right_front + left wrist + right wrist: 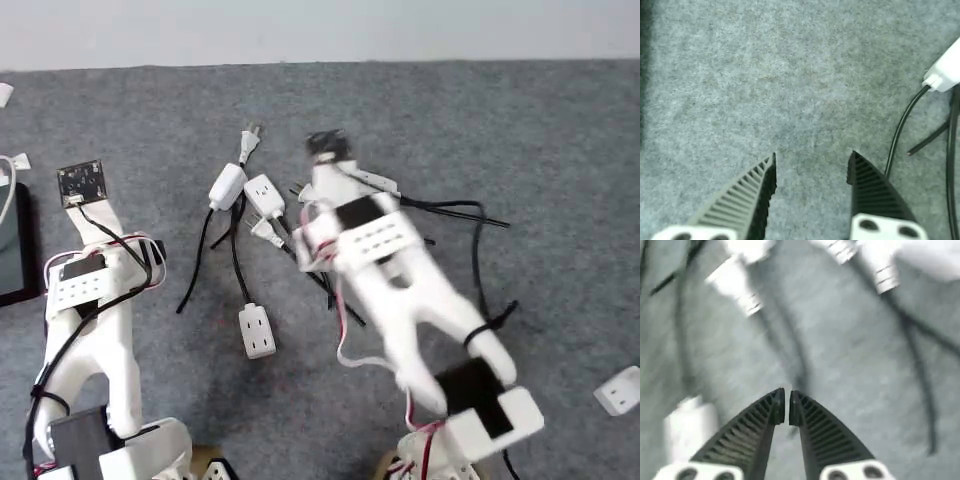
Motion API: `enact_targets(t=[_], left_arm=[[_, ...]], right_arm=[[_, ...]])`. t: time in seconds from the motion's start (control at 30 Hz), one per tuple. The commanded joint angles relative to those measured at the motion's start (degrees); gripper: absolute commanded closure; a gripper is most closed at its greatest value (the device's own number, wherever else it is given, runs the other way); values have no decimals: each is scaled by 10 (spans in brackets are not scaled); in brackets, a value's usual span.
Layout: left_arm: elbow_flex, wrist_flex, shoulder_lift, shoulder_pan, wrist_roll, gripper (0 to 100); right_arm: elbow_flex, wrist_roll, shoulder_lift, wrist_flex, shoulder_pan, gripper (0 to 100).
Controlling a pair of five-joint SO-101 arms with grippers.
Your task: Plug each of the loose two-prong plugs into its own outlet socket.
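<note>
Left arm (95,310): rising from its base at the near left of the table and stretched away over the grey carpet (520,130), well to the left of the tangle of cords; left gripper (813,155): poised above bare carpet, spread wide at the fingers (752,192), gripping nothing and touching nothing; off to one side of it, a white connector body (944,75) on a black cord (900,130). Right arm (400,290): laid diagonally from the near right base toward the middle of the table, above the cords; right gripper (786,395): closed to a hairline gap at the tips, with nothing visible between them, held above the carpet near blurred white plugs (735,282). Task items, all lying on the carpet between the two arms except the last: two-prong plug (249,137) farthest from the bases, prongs bare and in no socket; outlet socket (264,194) just below it; second plug (266,231) just beside that socket, contact not discernible; second outlet socket (257,331) nearer the bases, on its own at the end of a black cord; third outlet socket (617,390) at the right edge, well apart from the rest.
</note>
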Motion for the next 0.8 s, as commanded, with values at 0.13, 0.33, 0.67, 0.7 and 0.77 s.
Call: enact_targets(t=[0.13,0.33,0.67,0.7,0.77], left_arm=[[-29,3,-3,6,-5,782],[-29,3,-3,6,-5,782],[-29,3,-3,6,-5,782],[-29,3,-3,6,-5,782],[-29,3,-3,6,-6,782]], right_arm=[[-114,185,121,-88,44,873],[-252,226,249,-95,57,851],[-504,268,420,-29,63,876],[-525,268,432,-18,63,894],[-552,268,453,-4,63,922]])
